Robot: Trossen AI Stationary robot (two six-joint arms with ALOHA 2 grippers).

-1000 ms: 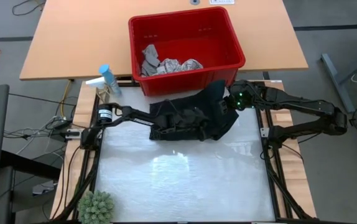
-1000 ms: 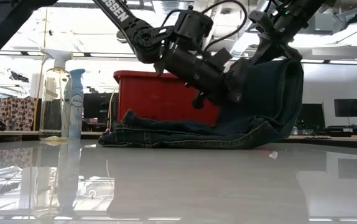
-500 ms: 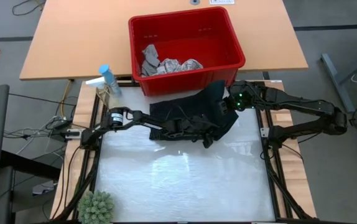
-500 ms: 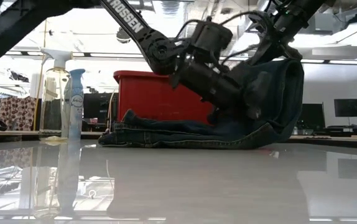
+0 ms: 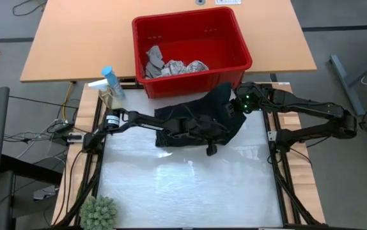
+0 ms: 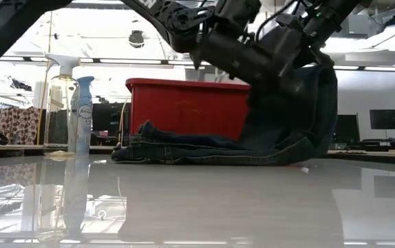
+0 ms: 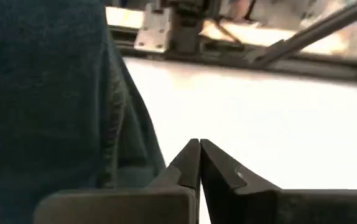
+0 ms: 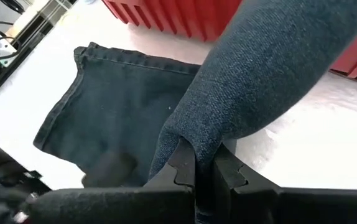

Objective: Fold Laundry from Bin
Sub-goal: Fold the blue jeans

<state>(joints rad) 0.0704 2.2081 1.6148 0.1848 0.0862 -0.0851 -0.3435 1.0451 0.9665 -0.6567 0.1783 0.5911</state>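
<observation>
The dark navy trousers (image 5: 193,122) lie mostly flat on the white table top just in front of the red bin (image 5: 196,82). A grey cloth (image 5: 153,59) and a leaf-print white cloth (image 5: 183,66) lie inside the bin. My right gripper (image 5: 230,107) is shut on the trousers at their right end. My left arm reaches across the trousers. Its gripper (image 5: 210,151) is shut and empty just past their near edge; in the left wrist view (image 7: 198,144) the denim (image 7: 48,93) shows beside the fingers. My right gripper pinches a raised fold of the trousers' denim (image 8: 194,134) between its two fingers, at the garment's right end. That end is held up (image 6: 318,83), and the cloth drapes down from it. The rest lies flat on the table (image 6: 184,148).
Two spray bottles (image 5: 109,82) stand at the table's far left corner. A small green plant (image 5: 99,212) sits at the near left corner. The near half of the white table top (image 5: 190,185) is bare. The bin stands on a wooden table behind.
My left gripper has swept over the trousers toward the table's right and near edges, staying shut, and now stands past their near edge, higher than before. My right gripper has held still with the raised end.
</observation>
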